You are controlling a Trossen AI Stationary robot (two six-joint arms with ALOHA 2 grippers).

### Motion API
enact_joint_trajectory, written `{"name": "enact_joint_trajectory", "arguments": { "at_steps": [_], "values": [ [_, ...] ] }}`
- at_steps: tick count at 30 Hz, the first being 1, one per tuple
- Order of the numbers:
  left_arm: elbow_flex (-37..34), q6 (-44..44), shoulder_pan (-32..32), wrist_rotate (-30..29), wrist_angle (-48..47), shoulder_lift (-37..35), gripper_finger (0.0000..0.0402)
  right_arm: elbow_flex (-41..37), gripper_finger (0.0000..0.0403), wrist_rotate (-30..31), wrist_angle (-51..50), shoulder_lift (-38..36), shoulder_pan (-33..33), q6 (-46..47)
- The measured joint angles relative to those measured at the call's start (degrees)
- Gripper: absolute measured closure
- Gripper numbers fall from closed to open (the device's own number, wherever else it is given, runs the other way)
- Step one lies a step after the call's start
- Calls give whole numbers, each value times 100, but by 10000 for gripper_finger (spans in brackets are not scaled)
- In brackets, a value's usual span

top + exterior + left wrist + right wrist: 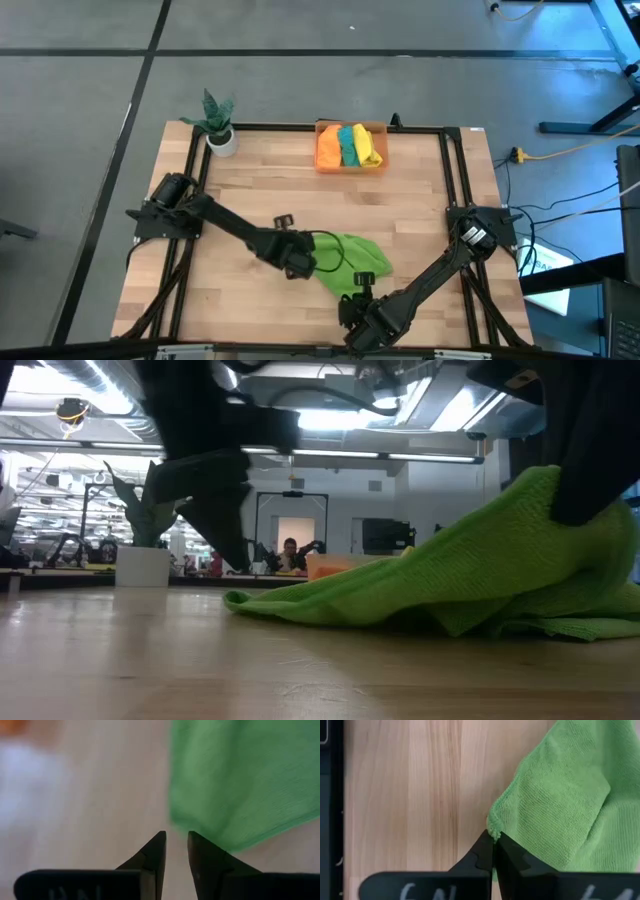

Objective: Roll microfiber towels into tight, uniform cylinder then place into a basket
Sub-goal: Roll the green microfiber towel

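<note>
The right pincer [493,842] is pressed together on a corner of the light green towel [352,263], pinching its hem at the towel's six o'clock edge near the front of the surface [260,195]. The left pincer [176,845] stands slightly spread, a narrow gap between its tips, holding nothing, just beside the towel's nine o'clock edge. The towel lies crumpled on the surface. The basket [351,163] sits at twelve o'clock with orange, teal and yellow rolled towels inside.
</note>
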Motion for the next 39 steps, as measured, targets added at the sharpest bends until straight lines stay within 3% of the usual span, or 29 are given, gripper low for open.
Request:
{"name": "enact_joint_trajectory", "arguments": {
  "at_steps": [4,13,25,39],
  "values": [
    [0,690,258,677,626,41,336,0,393,3,-12,0,52,10],
    [4,744,365,1201,531,82,335,0,393,2,-6,0,113,18],
    [0,1536,-48,1149,440,106,335,0,393,2,5,0,111,61],
    [0,1532,7,320,265,469,336,0,393,4,12,-2,109,208]
  ]
}}
